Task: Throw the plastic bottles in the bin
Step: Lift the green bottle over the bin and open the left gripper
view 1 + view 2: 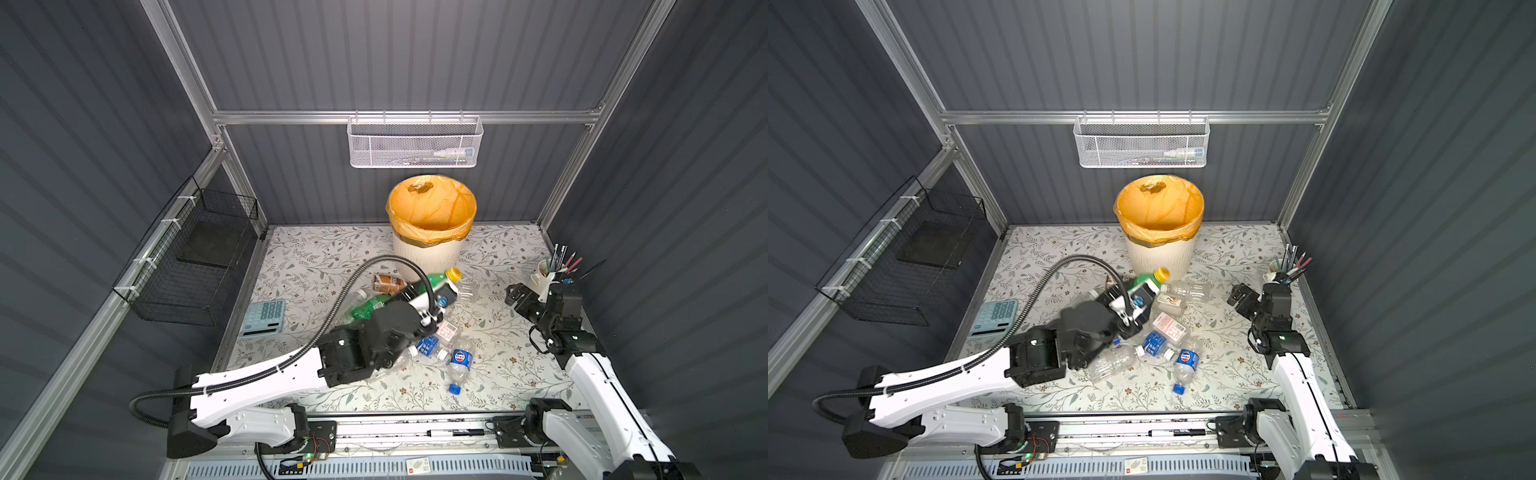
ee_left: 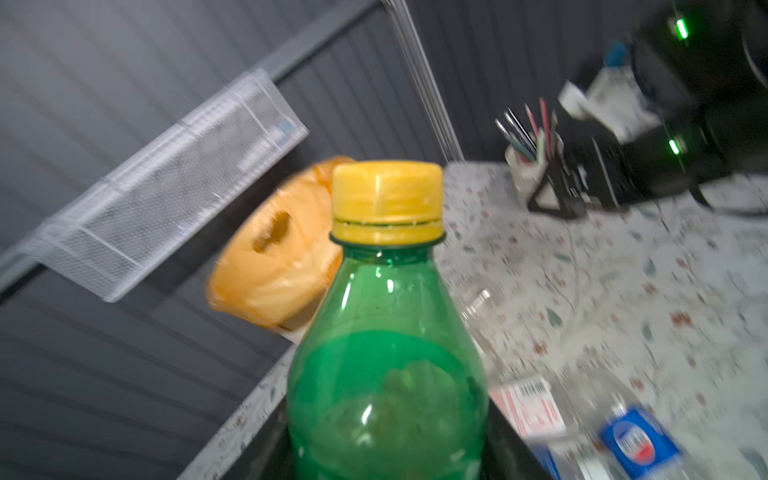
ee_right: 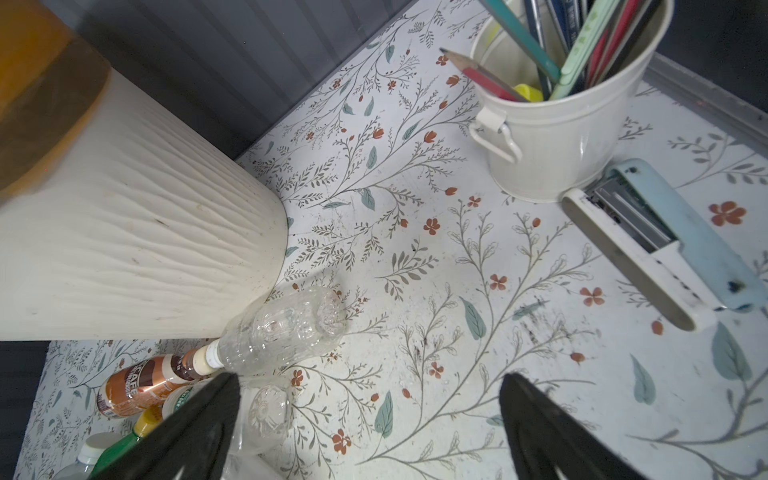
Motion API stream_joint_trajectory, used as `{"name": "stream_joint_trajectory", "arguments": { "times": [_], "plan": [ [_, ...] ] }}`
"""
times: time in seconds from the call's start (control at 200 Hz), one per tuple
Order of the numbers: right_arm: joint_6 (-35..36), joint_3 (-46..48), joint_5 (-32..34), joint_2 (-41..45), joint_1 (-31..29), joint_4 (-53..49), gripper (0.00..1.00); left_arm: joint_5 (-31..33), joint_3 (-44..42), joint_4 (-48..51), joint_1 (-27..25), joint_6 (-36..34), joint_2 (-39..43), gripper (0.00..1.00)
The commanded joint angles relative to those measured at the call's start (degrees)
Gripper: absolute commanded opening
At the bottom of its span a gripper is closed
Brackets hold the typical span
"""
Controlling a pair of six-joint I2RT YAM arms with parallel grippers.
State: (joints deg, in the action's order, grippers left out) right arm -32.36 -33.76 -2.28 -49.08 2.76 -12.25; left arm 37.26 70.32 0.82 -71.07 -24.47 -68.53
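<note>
My left gripper [image 1: 434, 297] [image 1: 1137, 300] is shut on a green bottle [image 1: 438, 279] [image 1: 1147, 281] [image 2: 386, 374] with a yellow cap [image 2: 386, 199], lifted and tilted above the pile, cap toward the bin [image 1: 428, 253] [image 1: 1158, 254] [image 2: 274, 257]. The bin is cream, ribbed, with an orange liner, at the back centre. On the table lie several plastic bottles: another green one [image 1: 368, 308], a brown one [image 1: 388, 283] [image 3: 141, 382], clear ones [image 1: 467, 291] [image 3: 282, 332], and blue-labelled ones [image 1: 461, 359] [image 1: 1185, 360]. My right gripper [image 1: 515, 293] [image 1: 1239, 296] [image 3: 370, 382] hangs open and empty to the right of the pile.
A calculator [image 1: 262, 318] lies at the table's left edge. A pencil cup [image 1: 544, 270] [image 3: 561, 137] and a stapler [image 3: 665, 241] sit at the right rear. A white mesh basket [image 1: 415, 143] hangs on the back wall, a black wire basket [image 1: 195, 266] on the left wall.
</note>
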Motion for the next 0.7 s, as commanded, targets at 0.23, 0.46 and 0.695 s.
{"name": "stream_joint_trajectory", "arguments": {
  "times": [0.23, 0.46, 0.695],
  "plan": [
    [-2.07, 0.01, -3.01, 3.63, 0.23, 1.17, 0.99, -21.57, 22.53, -22.68, 21.43, 8.87, -19.0, 0.41],
    [-2.07, -3.67, -8.26, 0.83, 0.09, -2.92, 0.99, -29.65, 53.46, 6.02, 27.03, 22.27, -41.78, 0.63],
    [-7.66, -2.99, -7.89, 7.56, -0.34, -8.36, 0.99, -28.41, 40.71, -3.21, 27.03, 22.93, -31.93, 1.0]
  ]
}}
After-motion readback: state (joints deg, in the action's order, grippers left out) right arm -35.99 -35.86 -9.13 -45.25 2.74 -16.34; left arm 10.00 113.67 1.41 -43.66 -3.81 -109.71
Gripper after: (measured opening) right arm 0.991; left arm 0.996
